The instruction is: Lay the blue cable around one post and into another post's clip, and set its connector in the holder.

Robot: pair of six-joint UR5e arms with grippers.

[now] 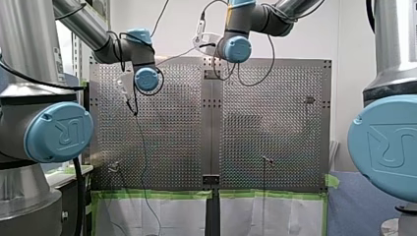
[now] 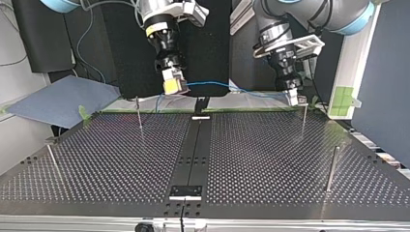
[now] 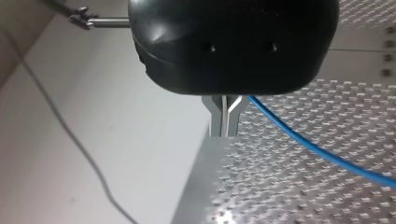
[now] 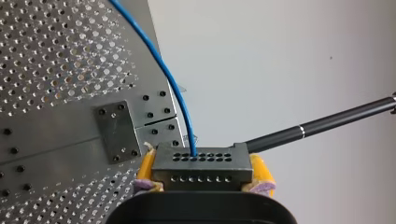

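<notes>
Plainly, little of the task is done as yet. The blue cable (image 2: 227,85) is held in the air near the far edge of the perforated table (image 2: 270,159) in the top view, strung between the two grippers. In its wrist view, my left gripper (image 3: 226,125) is seen with its metal fingers pinched narrow on the cable, which runs away over the table. My right gripper (image 4: 201,175) is clamped with its yellow pads on the dark connector (image 4: 201,161), into which the cable enters. No post is rounded by the cable: the thin post (image 2: 139,115) near my right gripper and the post (image 2: 303,120) just below my left gripper are both bare, and no clip is entered. The connector is not yet set down, and which fitting is the holder cannot be told. All three steps are judged to be left
</notes>
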